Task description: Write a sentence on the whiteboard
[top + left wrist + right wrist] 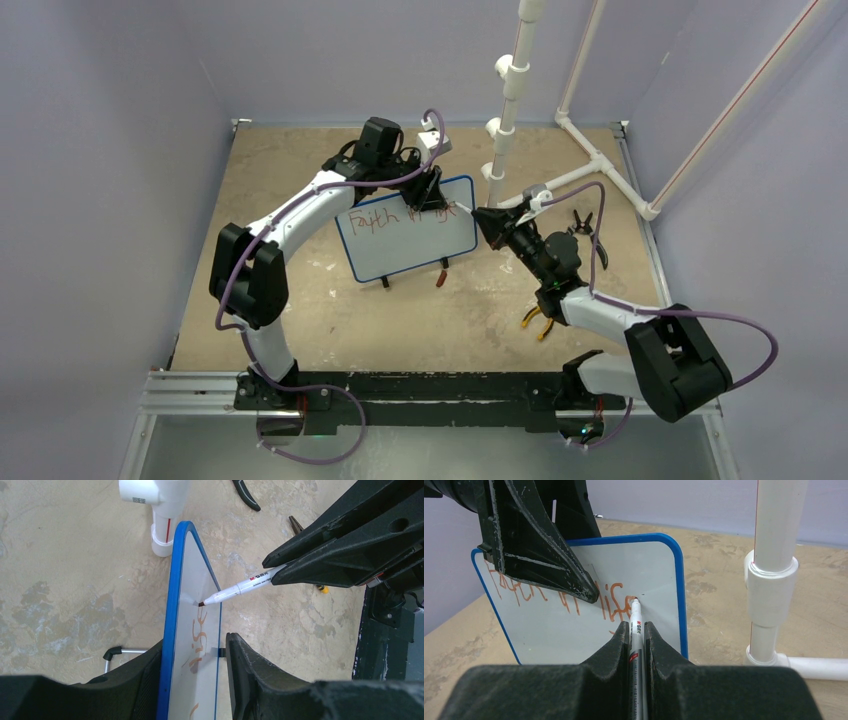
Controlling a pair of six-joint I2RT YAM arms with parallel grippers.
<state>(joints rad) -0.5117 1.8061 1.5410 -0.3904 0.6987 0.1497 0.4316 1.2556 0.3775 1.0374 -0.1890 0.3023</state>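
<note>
One worn tan tabletop (300, 330): bears the board at its middle.
Right gripper (636, 630): jaws clamped on a white-barrelled marker (635, 611), whose tip touches the board's upper right.
Whiteboard (405, 245): small, white, blue-rimmed, standing upright mid-table.
Sentence (400, 212): red handwriting along the board's top, partly hidden.
Left gripper (196, 642): jaws closed over the board's top edge, one finger on each face.
White plastic pipe frame (510, 100): behind the board, rightward.

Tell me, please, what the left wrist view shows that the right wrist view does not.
Left wrist only: the whiteboard edge-on, clamped in the left gripper, and its black foot. Right wrist only: the red sentence seen face-on. Both: the right gripper shut on the marker, its tip at the board, and a white pipe.
</note>
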